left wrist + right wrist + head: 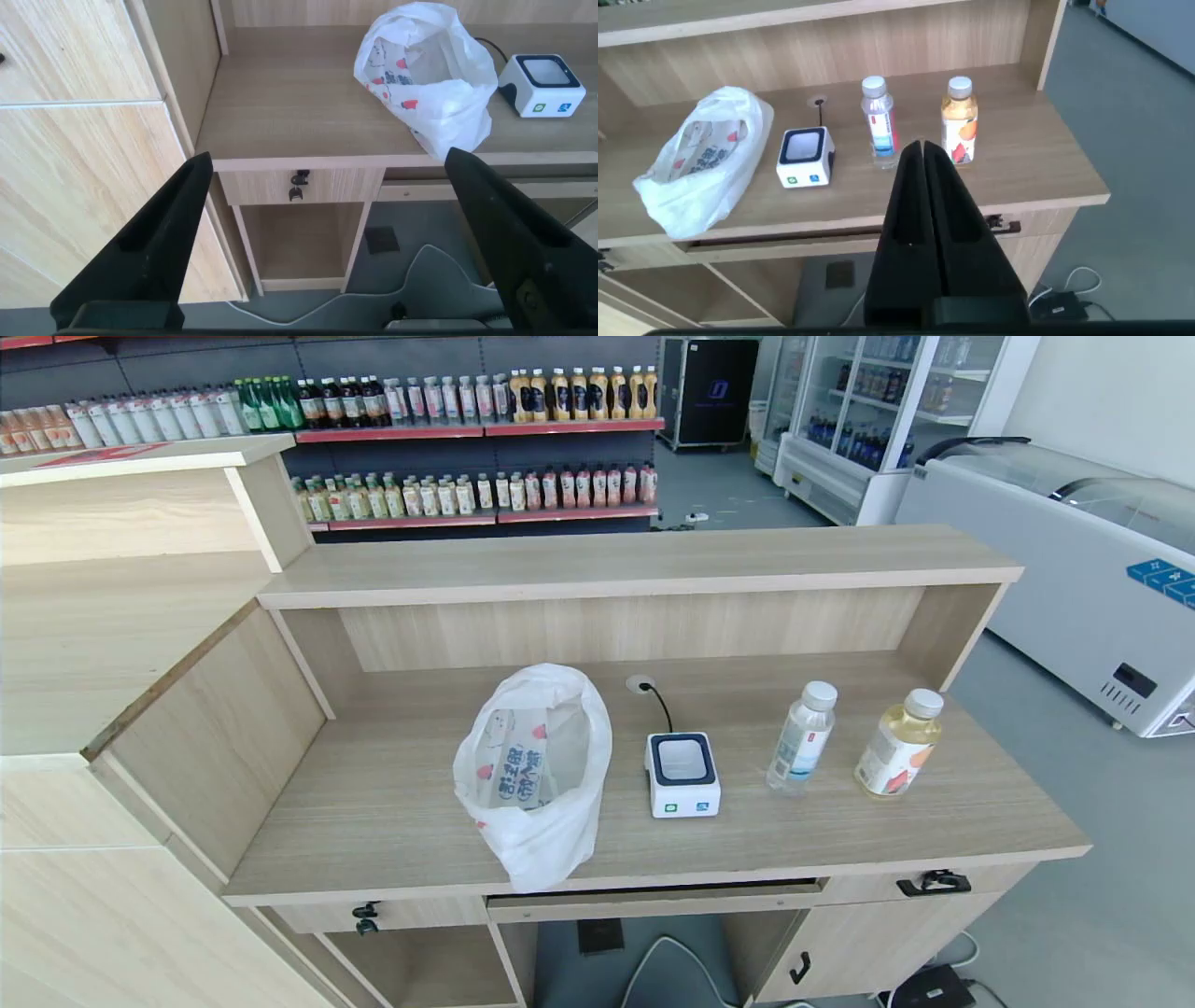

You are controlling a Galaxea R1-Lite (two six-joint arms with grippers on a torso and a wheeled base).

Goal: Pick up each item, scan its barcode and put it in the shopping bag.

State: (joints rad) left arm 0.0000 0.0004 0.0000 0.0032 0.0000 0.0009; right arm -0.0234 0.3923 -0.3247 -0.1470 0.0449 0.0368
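Observation:
A white plastic shopping bag (537, 765) stands open on the wooden counter (392, 803), left of centre. A white barcode scanner (682, 773) sits just to its right. Further right stand a clear water bottle (801, 737) and a yellow drink bottle (898, 744), both upright. My left gripper (327, 233) hangs open and empty in front of and below the counter's left end, facing the bag (425, 70) and the scanner (542, 84). My right gripper (922, 154) is shut and empty, held before the counter's front edge, in line with the water bottle (880, 126) and the yellow bottle (960, 121).
A raised shelf (635, 565) runs along the counter's back and a taller wooden side wall (215, 728) closes its left end. The scanner's cable (658, 705) leads to a hole behind it. Drawers with black handles (934, 882) sit under the front edge. A chest freezer (1074, 569) stands far right.

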